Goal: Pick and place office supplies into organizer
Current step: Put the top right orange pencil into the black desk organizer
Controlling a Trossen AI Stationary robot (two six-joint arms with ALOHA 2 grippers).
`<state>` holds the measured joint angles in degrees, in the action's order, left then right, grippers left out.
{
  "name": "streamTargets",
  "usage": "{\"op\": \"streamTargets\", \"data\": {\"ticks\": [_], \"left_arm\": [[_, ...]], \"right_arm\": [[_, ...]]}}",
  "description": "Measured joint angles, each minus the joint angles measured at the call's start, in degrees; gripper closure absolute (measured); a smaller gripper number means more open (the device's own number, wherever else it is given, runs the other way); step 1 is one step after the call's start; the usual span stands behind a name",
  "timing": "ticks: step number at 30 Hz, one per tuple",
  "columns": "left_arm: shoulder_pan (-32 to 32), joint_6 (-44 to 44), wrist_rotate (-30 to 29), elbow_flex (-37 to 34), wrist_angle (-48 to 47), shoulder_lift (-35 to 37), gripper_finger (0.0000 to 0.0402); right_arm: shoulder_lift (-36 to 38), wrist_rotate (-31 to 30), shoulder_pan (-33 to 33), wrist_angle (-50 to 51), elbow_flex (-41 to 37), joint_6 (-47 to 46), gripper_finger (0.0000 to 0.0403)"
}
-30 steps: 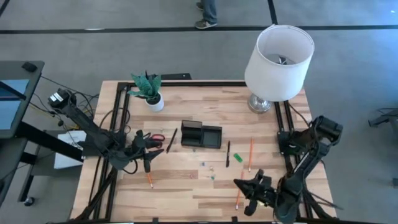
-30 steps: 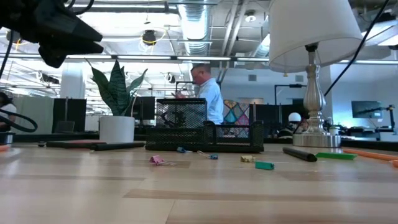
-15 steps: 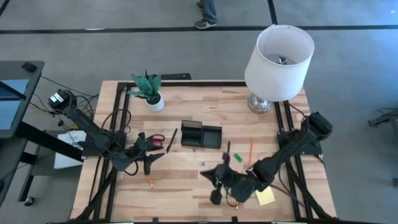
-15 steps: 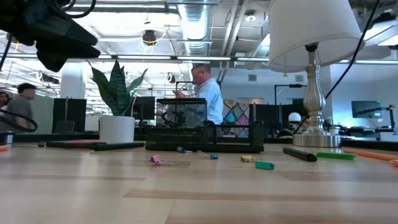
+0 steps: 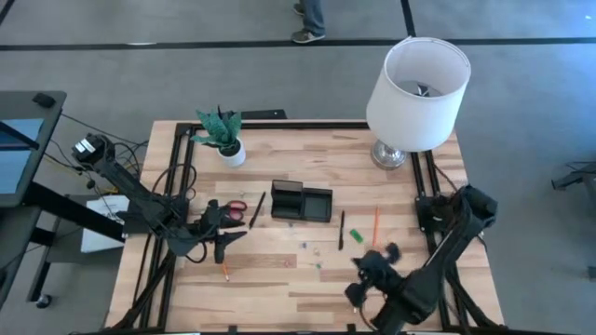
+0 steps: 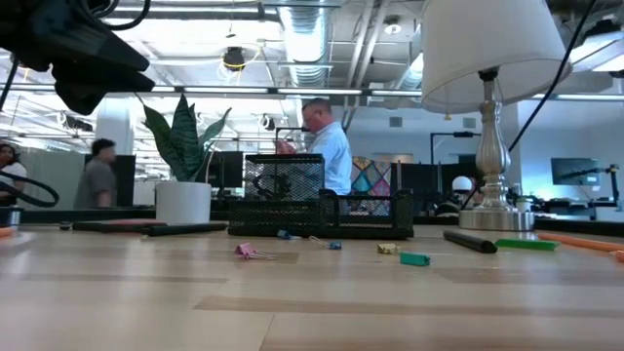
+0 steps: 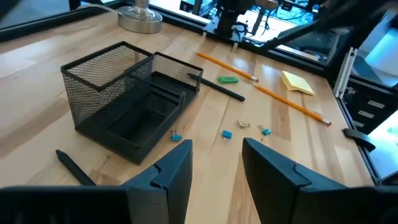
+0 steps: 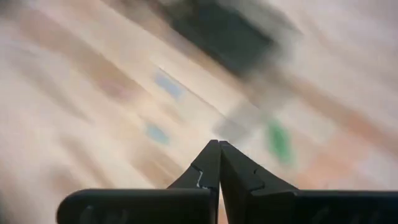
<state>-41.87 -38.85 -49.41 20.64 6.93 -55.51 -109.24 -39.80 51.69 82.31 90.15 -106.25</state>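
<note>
Jaws of the right gripper (image 8: 219, 163) are seen pressed together with nothing between them, well above the near right part of the counter (image 5: 279, 288), while the jaws of the left gripper (image 7: 216, 165) are held part open and empty above the left side. Nearest the front edge, an orange pencil (image 5: 224, 272) is found just before the left gripper, and the right wrist view is too smeared for anything under that arm to be named. Toward the middle, small clips (image 7: 226, 134) are scattered on the wood, with a green block (image 7: 227, 79) and a black pen (image 5: 341, 230) lying beside another orange pencil (image 5: 375, 229); a yellow sticky-note pad (image 7: 297, 83) is seen only from the left wrist. Red-handled scissors (image 5: 233, 207) rest close by the left gripper. Beyond these, the black mesh organizer (image 5: 301, 201) stands at mid-counter with no supply visibly in it, so the task is judged barely begun. Farthest back, a potted plant (image 5: 223, 137) and a white-shaded lamp (image 5: 416, 86) are placed near the rear edge. A collision is judged the main risk: the right arm looks to be swinging fast, so clips could be swept off or the pencil knocked away, and the tiny clips could slip from the grip.
</note>
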Motion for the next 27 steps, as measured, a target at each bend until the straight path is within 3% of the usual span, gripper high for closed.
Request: {"op": "streamTargets", "data": {"ticks": [2,4,10,16,22,27], "left_arm": [[0.00,0.34,-0.44,-0.01,-0.08,0.00,0.0265],[0.00,0.47,-0.76,0.01,-0.34,0.00,0.0265],[0.00,0.53,-2.51,-0.01,-0.31,0.00,0.0265],[0.00,0.62,-2.18,-0.01,-0.64,0.00,0.0265],[0.00,0.59,-2.02,-0.01,-2.03,0.00,0.0265],[0.00,0.59,-2.01,-0.01,-2.19,0.00,0.0265]], "right_arm": [[-2.69,10.33,0.66,6.76,0.00,-8.40,0.0403],[-5.11,16.80,1.13,7.99,-0.02,-13.08,0.0403],[-10.28,16.00,0.05,1.89,0.07,-14.75,0.0403],[-14.66,18.99,-2.84,1.22,0.00,-4.73,0.0403],[-13.65,25.78,-7.33,1.68,0.00,-0.06,0.0403],[-12.28,23.20,-7.28,1.34,0.00,-2.44,0.0403]]}}
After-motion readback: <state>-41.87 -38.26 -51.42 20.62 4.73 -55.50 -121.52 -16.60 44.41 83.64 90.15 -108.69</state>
